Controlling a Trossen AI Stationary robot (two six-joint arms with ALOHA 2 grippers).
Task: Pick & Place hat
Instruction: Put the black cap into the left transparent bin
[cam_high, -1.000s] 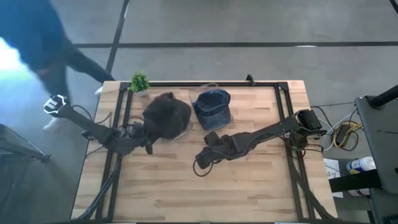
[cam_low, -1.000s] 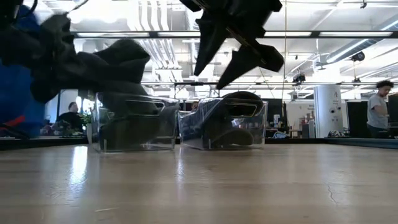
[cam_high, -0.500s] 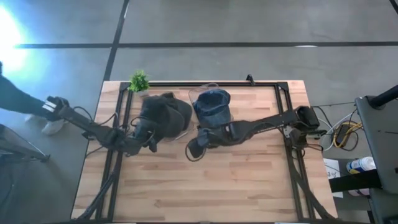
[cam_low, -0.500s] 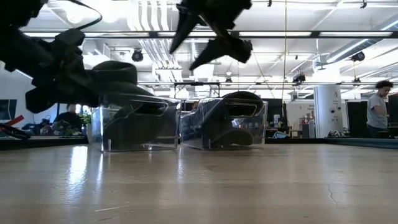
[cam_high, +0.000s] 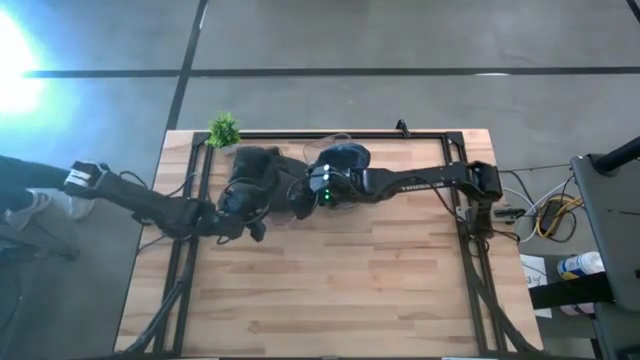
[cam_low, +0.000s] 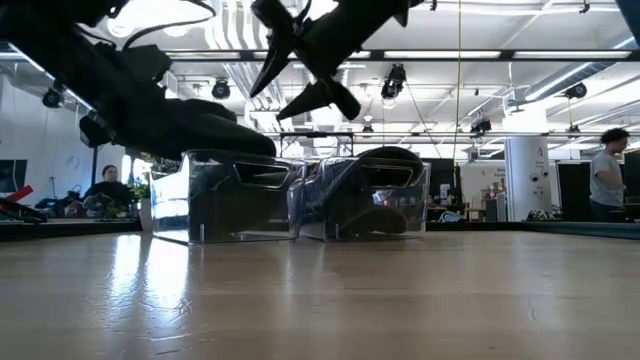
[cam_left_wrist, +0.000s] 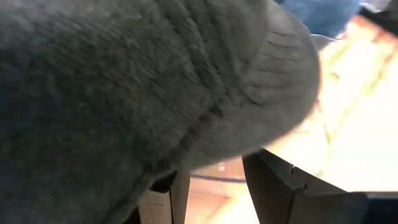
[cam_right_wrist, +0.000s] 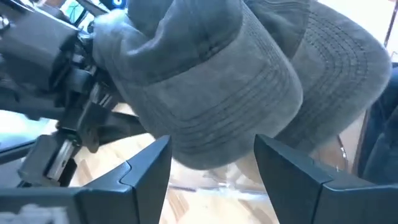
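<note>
A dark grey corduroy hat (cam_high: 258, 172) lies over the top of the left clear bin (cam_low: 220, 210). In the left wrist view the hat (cam_left_wrist: 155, 81) fills most of the picture. My left gripper (cam_high: 246, 208) is at its near-left side, part open. My right gripper (cam_high: 298, 198) reaches in from the right above the bins, open. Its fingers (cam_right_wrist: 149, 171) stand apart at the hat's brim. Whether they touch it I cannot tell. A blue hat (cam_high: 350, 153) sits in the right clear bin (cam_low: 400, 205). My left gripper is beside the grey hat, at its near-left side (cam_left_wrist: 146, 180), coming slanted from the table's left and near side. The fingertips show apart at the hat's edge, with the table seen between them. The hat rests low on the left bin's rim (cam_low: 235, 155).
The two clear bins stand side by side at the far edge, between black frame rails (cam_high: 455, 190). A small green plant (cam_high: 224, 130) stands at the far left corner. The near half of the wooden table (cam_high: 330, 290) is bare. A person's dark sleeve (cam_high: 20, 190) shows left of the table.
My left gripper has carried the grey hat down, from hanging tilted above the left bin to lying low across its top. My right gripper, open throughout, has swung from the table's middle toward the far left, up to the grey hat. The person at the left has moved away.
</note>
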